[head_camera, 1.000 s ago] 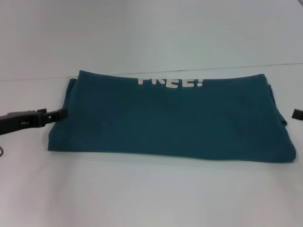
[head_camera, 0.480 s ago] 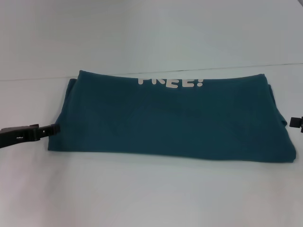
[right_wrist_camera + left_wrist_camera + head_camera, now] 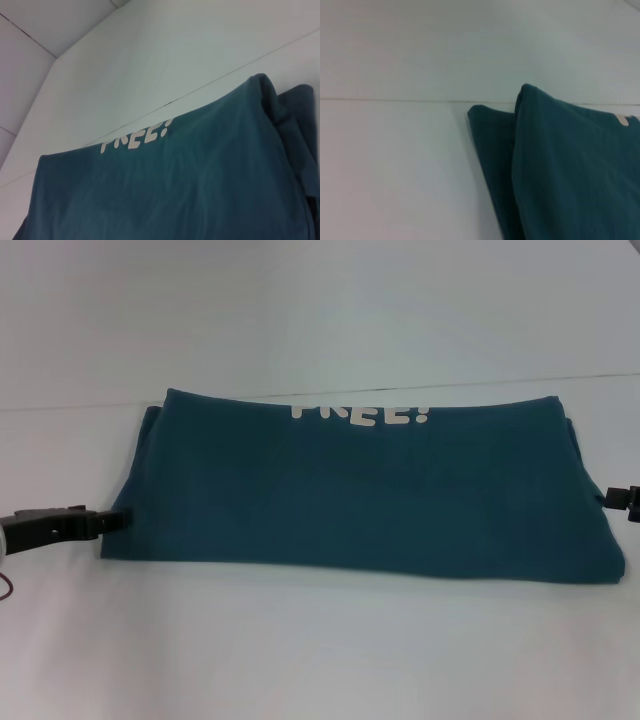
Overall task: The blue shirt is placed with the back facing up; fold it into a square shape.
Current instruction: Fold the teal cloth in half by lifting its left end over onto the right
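The blue shirt [image 3: 360, 490] lies on the white table, folded into a wide band, with white "FREE!" lettering [image 3: 360, 412] along its far edge. My left gripper [image 3: 112, 522] sits low at the shirt's near left corner, its tip touching the cloth edge. At the right border of the head view, only the tip of my right gripper [image 3: 625, 500] shows, beside the shirt's right edge. In the left wrist view the shirt's [image 3: 560, 170] layered left end shows. From the right wrist, the shirt [image 3: 175, 190] appears with its lettering and folded right end.
The white table [image 3: 320, 650] spreads all around the shirt, and its far edge meets a pale wall [image 3: 320, 310] behind.
My left gripper has slid toward me along the shirt's left edge, down to its near corner. The right gripper tip has come slightly further into view at the right.
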`<state>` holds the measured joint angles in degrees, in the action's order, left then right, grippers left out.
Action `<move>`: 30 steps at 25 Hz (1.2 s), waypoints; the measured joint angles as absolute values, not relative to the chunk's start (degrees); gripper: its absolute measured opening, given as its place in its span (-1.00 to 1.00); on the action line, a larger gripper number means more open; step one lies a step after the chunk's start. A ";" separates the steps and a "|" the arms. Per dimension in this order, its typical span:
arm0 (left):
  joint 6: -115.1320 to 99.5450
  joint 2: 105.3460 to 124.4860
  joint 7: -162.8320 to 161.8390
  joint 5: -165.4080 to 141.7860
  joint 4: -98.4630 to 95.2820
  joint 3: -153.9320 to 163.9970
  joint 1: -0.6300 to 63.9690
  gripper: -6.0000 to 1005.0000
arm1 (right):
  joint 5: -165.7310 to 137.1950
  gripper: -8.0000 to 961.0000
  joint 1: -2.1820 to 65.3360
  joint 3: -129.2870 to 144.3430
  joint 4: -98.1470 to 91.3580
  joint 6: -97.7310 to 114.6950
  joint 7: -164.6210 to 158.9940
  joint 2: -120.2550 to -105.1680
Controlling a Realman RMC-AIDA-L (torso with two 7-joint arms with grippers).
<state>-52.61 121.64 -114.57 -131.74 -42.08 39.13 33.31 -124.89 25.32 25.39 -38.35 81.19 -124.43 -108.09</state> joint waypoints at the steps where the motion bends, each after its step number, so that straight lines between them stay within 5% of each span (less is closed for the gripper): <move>1: -52.47 121.64 -114.57 -131.90 -41.84 39.15 33.44 0.47 | -124.89 0.41 25.32 25.43 -38.35 81.17 -124.43 -108.11; 30: -55.37 121.74 -114.83 -134.49 -41.99 40.69 33.42 0.36 | -124.77 0.41 24.87 25.35 -38.05 80.86 -124.03 -108.55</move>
